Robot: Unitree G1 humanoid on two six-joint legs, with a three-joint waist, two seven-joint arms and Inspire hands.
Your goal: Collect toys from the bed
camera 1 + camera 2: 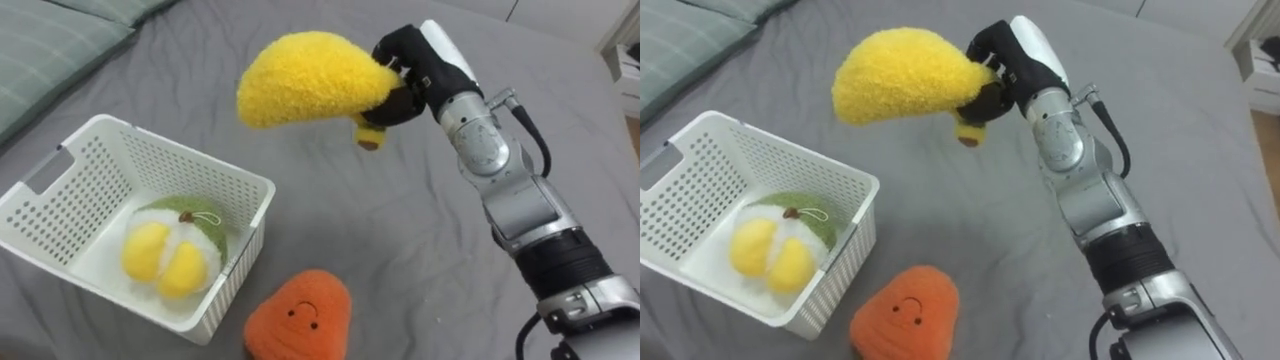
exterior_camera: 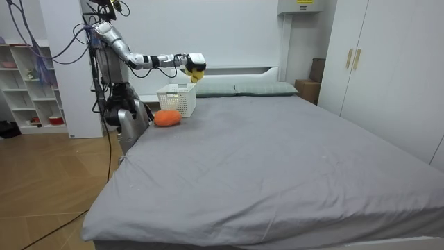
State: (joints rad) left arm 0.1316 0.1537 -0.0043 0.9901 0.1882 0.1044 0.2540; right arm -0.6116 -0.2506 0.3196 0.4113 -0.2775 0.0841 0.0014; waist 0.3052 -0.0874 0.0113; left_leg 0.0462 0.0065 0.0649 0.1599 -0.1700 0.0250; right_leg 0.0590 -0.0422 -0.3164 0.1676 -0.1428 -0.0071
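Bedside scene: the grey bed (image 1: 380, 230) is faced by the robot, which is stood at its edge near the pillow end. The right hand (image 1: 402, 55) is held raised over the sheet, fingers curled tight round one end of the yellow banana plush (image 1: 300, 80). The plush is carried clear of the bed, its bulk out to the hand's left. A white perforated basket (image 1: 190, 150) is seen below and left of the hand, with a green-and-yellow plush (image 1: 175, 245) lying inside. An orange plush (image 1: 300, 315) with a stitched smiling face is laid on the sheet below the hand, just beside the basket's near corner. A yellow sticker (image 2: 303, 2) is seen on a wall cabinet; its print cannot be read.
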